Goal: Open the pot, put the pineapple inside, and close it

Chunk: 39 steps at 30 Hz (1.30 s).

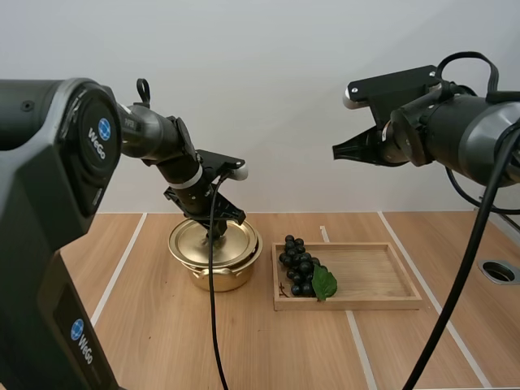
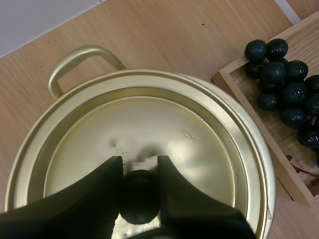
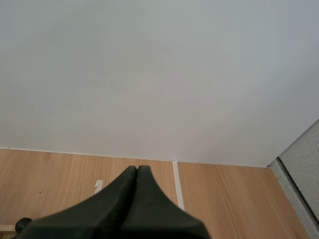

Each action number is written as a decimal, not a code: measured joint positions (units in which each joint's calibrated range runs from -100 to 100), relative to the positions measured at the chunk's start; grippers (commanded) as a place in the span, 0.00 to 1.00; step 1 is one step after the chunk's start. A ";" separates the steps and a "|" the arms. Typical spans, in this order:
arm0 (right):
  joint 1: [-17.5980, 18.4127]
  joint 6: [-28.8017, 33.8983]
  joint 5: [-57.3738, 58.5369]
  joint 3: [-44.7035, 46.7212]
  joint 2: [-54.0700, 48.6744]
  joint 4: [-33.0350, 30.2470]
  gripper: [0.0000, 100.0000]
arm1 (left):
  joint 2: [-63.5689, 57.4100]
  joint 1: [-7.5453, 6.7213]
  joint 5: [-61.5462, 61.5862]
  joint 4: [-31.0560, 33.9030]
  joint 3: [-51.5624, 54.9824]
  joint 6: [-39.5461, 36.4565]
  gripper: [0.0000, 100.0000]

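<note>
Left gripper (image 2: 139, 167) pinching the knob (image 2: 138, 199) of the pot lid (image 2: 164, 119), grapes (image 1: 298, 266) at the left end of the tray (image 1: 374, 280), right gripper (image 1: 336, 151) raised, closed empty

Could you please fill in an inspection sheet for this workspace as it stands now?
Surface: light wooden table with white tape lines; round grey grommet hole near its right edge.
Job's things: gold metal pot with its gold lid askew and a black knob on top; bunch of dark grapes with a green leaf at the left end of the shallow wooden tray, right of the pot.
Clutter: nothing seen.
Grippers: left gripper shut on the black knob; right gripper shut on nothing, held high above the table.
Cables: black cables hanging from both arms over the table.
Surroundings: plain pale wall behind the table.
</note>
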 measured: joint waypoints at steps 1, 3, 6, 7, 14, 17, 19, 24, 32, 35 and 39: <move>0.00 0.00 0.00 0.00 0.00 0.00 0.00 | 0.00 0.00 0.00 -0.11 0.00 0.31 0.00; 0.00 0.00 0.00 0.00 0.00 0.00 0.00 | 0.00 0.00 0.00 -0.50 0.00 0.82 0.00; 0.00 0.00 0.00 0.00 0.00 0.00 0.00 | 0.14 0.00 0.00 -1.52 0.00 1.19 0.00; 0.00 0.00 0.00 0.00 0.00 0.00 0.00 | 0.14 0.00 0.00 -1.68 0.00 1.19 0.00; 0.00 0.00 0.00 0.00 0.00 0.00 0.00 | 0.14 0.00 0.00 -2.44 0.00 2.00 0.00; 0.00 0.00 0.00 0.00 0.00 0.00 0.00 | 0.14 0.00 0.00 -2.54 0.00 2.09 0.00; 0.00 0.00 0.00 0.00 0.00 0.00 0.00 | 0.14 0.00 0.00 -2.66 0.00 2.09 0.00; 0.00 0.00 0.00 0.00 0.00 0.00 0.00 | 0.14 0.00 0.00 -3.00 0.00 2.19 0.00; 0.00 0.00 0.00 0.00 0.00 0.00 0.00 | 0.27 0.00 -0.21 -3.83 0.00 2.28 0.00; 0.00 0.00 0.00 0.00 0.00 0.00 0.00 | 0.41 0.00 -0.21 -4.05 0.25 2.28 0.00; 0.00 0.00 0.00 0.00 0.00 0.00 0.00 | 0.41 0.00 -1.53 -4.31 0.99 2.28 0.00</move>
